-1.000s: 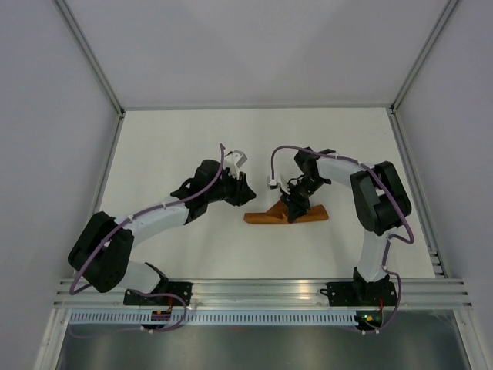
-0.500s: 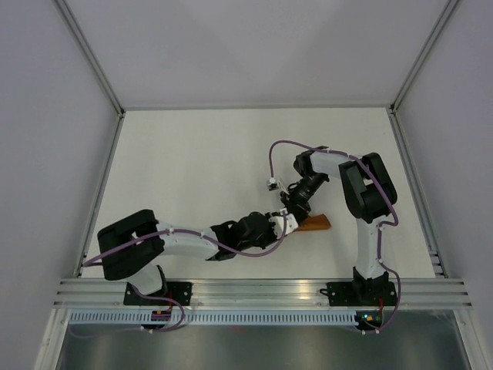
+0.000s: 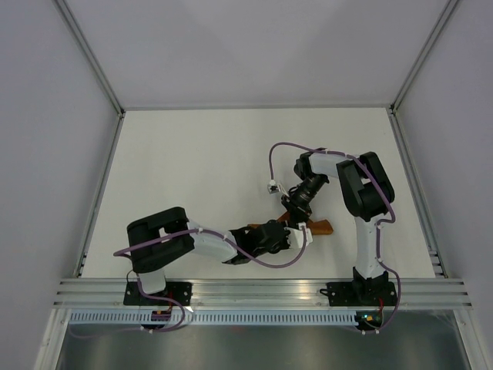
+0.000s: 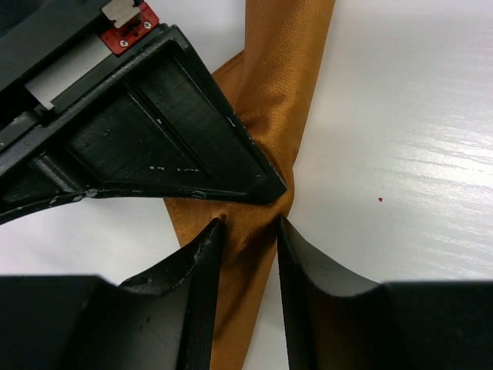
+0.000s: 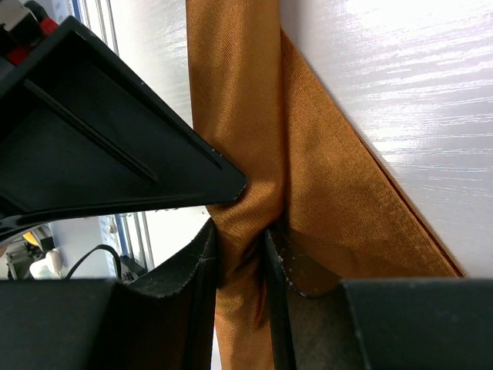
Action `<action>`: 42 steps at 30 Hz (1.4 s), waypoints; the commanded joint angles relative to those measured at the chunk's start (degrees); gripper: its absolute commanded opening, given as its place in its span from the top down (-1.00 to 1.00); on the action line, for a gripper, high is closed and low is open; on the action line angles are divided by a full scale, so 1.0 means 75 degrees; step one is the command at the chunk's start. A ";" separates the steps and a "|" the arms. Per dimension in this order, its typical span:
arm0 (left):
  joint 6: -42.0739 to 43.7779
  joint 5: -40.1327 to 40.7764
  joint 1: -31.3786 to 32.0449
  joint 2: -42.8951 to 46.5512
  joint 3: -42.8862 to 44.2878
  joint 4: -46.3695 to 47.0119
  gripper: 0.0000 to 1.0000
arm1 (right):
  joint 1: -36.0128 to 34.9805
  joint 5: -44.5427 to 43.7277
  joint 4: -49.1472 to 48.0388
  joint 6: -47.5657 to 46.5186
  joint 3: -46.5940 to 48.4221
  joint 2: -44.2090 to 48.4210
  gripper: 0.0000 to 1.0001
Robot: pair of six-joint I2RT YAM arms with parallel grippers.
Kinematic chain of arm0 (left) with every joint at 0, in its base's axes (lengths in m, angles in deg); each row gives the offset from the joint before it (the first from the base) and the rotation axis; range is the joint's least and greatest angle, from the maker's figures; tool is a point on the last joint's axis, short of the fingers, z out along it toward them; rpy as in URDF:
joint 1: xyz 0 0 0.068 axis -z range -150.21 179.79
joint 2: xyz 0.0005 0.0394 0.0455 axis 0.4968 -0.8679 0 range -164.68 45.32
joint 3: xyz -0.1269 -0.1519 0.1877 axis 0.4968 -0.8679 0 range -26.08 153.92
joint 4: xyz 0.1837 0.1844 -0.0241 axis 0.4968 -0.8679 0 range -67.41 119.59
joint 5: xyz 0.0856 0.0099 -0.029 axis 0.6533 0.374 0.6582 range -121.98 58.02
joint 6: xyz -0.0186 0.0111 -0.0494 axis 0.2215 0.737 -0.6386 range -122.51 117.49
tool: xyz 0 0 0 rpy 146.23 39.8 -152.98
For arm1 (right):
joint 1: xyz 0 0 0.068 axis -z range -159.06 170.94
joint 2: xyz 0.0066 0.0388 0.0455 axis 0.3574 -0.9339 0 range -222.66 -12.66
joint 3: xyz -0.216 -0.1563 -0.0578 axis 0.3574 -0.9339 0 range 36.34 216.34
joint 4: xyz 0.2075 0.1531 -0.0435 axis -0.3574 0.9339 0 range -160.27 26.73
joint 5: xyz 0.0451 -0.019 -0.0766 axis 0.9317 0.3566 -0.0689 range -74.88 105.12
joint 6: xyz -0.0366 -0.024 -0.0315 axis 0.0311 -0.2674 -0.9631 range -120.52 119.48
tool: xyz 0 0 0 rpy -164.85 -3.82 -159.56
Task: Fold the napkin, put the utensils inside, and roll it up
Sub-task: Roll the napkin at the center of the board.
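Note:
The orange-brown napkin [image 3: 320, 226] lies as a narrow rolled strip near the table's front right, mostly covered by both grippers. In the left wrist view the napkin [image 4: 281, 69] runs between my left gripper's [image 4: 250, 223] fingers, which press its sides. My right gripper [image 5: 240, 227] pinches a fold of the napkin [image 5: 323, 177], bunching the cloth. The two grippers meet tip to tip over the roll, the left gripper [image 3: 296, 236] from the near side and the right gripper [image 3: 297, 211] from the far side. The utensils are hidden.
A white table [image 3: 192, 154] with a metal rail [image 3: 254, 289] along its near edge. Grey walls close off the left, right and back. The right arm's cable [image 3: 272, 166] loops above the grippers.
My left arm swung from the table's middle down and right to the napkin, and its fingers now grip the roll. The right gripper kept its hold and shifted slightly, with the napkin moved a little right.

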 commanded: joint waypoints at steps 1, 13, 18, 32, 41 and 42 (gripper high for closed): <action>0.0582 0.0011 0.0072 -0.0173 0.0191 0.0276 0.21 | -0.0022 -0.1310 -0.1329 -0.0426 -0.0261 -0.0568 0.42; 0.0711 0.0105 0.0154 -0.0689 0.0237 0.0159 0.45 | -0.0011 -0.1322 -0.1387 -0.0355 -0.0284 -0.0556 0.41; 0.0571 -0.0317 0.0131 -0.0736 0.0354 -0.0286 0.95 | -0.0011 -0.1322 -0.1551 -0.0180 -0.0354 -0.0428 0.30; 0.0172 -0.1430 -0.0056 -0.0748 0.0530 -0.1153 0.95 | 0.0176 -0.1228 -0.1914 0.0886 -0.0320 0.1317 -0.29; -0.0121 -0.2215 -0.0477 -0.0759 0.0835 -0.1844 0.95 | 0.1089 -0.1206 -0.2499 0.1765 -0.0132 0.2091 -0.31; -0.0179 -0.2344 -0.0548 -0.0771 0.0893 -0.1961 0.95 | 0.1218 -0.1112 -0.2489 0.1743 -0.0120 0.2150 -0.31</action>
